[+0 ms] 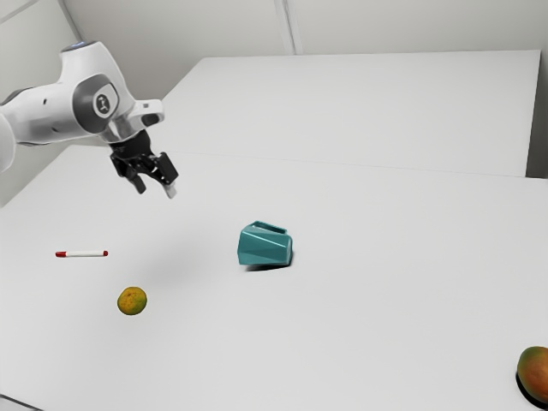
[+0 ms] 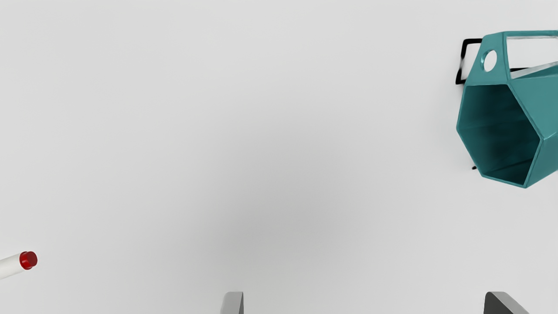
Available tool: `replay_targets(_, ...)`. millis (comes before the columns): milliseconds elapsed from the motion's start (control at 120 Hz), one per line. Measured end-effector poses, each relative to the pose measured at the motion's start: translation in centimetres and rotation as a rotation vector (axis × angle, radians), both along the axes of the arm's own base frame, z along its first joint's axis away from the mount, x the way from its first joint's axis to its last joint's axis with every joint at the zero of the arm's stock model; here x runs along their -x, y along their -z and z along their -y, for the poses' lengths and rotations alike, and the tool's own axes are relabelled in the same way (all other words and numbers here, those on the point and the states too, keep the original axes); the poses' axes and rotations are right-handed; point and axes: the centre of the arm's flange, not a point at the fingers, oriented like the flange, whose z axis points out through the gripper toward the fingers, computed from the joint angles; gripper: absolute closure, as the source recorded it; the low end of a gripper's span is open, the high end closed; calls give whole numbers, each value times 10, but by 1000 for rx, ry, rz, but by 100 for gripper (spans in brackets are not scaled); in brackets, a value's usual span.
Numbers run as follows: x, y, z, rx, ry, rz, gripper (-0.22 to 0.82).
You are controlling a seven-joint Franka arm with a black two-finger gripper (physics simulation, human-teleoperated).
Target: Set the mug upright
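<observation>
Presently: mug (image 1: 265, 247) on its side
Fingers (image 2: 233, 304) wide and empty — we should straddle it squarely, grip, then rotate upright.

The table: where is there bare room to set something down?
Bare table lies between the mug and mango, and between the mug and orange. It's tightest toward the exterior view's left, where the marker and orange lie fairly close.
</observation>
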Motion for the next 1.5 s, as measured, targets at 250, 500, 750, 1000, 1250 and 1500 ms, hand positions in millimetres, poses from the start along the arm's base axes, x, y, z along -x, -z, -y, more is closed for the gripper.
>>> replay_targets(250,20,-3,-3,90,-39,8,0)
replay_targets(500,40,49,8,317,-122,-109,0)
replay_targets(750,32,101,48,426,-91,-206,0)
replay_targets(1000,21,134,63,539,-107,-218,0)
replay_targets(1250,-5,146,76,595,-88,-178,0)
replay_targets(1500,-20,158,87,645,-75,-152,0)
